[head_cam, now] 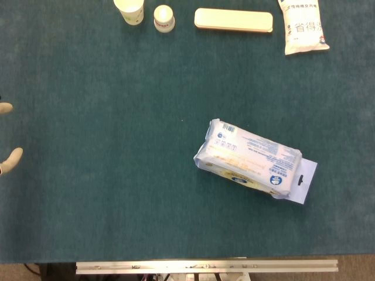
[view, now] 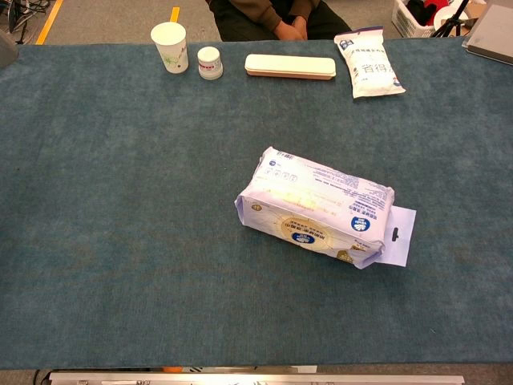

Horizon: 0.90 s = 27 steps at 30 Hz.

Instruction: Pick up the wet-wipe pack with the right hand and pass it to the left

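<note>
The wet-wipe pack (head_cam: 253,161) is a white and pale-blue soft pack with a yellow label and a hang tab. It lies flat and slanted on the green table, right of centre, and the chest view shows this wet-wipe pack (view: 319,207) untouched. Of my left hand (head_cam: 8,137) only two pale fingertips (head_cam: 12,158) show, at the far left edge of the head view. They are spread apart with nothing between them, far from the pack. My right hand appears in neither view.
Along the far edge stand a paper cup (view: 170,46), a small white jar (view: 210,62), a long cream case (view: 290,66) and a white pack of disposable underwear. A person sits behind the table (view: 120,200). A metal rail (head_cam: 205,266) runs along the near edge.
</note>
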Tool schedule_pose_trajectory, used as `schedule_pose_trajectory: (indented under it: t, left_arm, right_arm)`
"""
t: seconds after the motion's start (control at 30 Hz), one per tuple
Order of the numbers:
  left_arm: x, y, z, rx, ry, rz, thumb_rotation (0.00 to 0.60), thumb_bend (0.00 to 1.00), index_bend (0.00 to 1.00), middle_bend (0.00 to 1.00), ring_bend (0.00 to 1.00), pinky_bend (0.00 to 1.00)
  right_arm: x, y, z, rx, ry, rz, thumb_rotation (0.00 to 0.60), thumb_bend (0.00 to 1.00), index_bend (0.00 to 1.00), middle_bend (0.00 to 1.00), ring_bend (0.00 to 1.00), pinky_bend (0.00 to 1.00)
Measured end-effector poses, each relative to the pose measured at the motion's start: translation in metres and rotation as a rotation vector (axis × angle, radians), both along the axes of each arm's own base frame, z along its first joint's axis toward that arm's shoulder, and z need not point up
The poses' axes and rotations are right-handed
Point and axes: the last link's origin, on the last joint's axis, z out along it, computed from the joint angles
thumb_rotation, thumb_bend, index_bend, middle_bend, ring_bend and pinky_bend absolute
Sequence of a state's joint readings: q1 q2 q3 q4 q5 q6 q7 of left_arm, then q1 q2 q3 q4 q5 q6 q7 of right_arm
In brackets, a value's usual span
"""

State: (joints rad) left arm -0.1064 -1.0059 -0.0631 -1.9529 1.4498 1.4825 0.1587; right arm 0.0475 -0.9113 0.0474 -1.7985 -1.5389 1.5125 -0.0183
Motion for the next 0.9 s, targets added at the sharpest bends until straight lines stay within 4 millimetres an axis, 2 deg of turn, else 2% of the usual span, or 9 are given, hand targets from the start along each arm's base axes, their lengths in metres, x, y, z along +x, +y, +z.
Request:
schedule_pose_trajectory:
  t: [0.23, 0.4, 0.6, 0.73, 0.9]
  left_arm:
    - [0.002, -0.004, 0.002, 0.007, 0.002, -0.013, 0.600, 0.19, 0.28, 0.20, 0.20, 0.27]
    - [0.002, -0.006, 0.006, 0.012, 0.007, -0.020, 0.600, 0.19, 0.28, 0.20, 0.20, 0.27]
    - [0.003, -0.008, 0.008, 0.001, 0.006, -0.033, 0.600, 0.19, 0.28, 0.20, 0.20, 0.27]
    - [0.002, -0.011, 0.009, 0.000, 0.002, -0.035, 0.600, 0.19, 0.28, 0.20, 0.20, 0.27]
    - [0.001, -0.014, 0.012, -0.001, 0.005, -0.039, 0.600, 0.19, 0.28, 0.20, 0.20, 0.27]
  right_arm:
    - [0.000, 0.002, -0.001, 0.018, -0.019, 0.000, 0.600, 0.12, 0.31, 0.36, 0.38, 0.47]
    - [0.007, 0.002, -0.008, 0.057, -0.084, 0.003, 0.600, 0.10, 0.22, 0.33, 0.34, 0.47]
    - [0.024, -0.002, -0.025, 0.147, -0.135, 0.044, 0.600, 0.01, 0.10, 0.19, 0.19, 0.38]
    - [0.039, -0.004, -0.043, 0.236, -0.159, 0.062, 0.600, 0.00, 0.01, 0.12, 0.10, 0.31]
    - [0.058, -0.008, -0.063, 0.329, -0.178, 0.073, 0.600, 0.00, 0.00, 0.05, 0.02, 0.26]
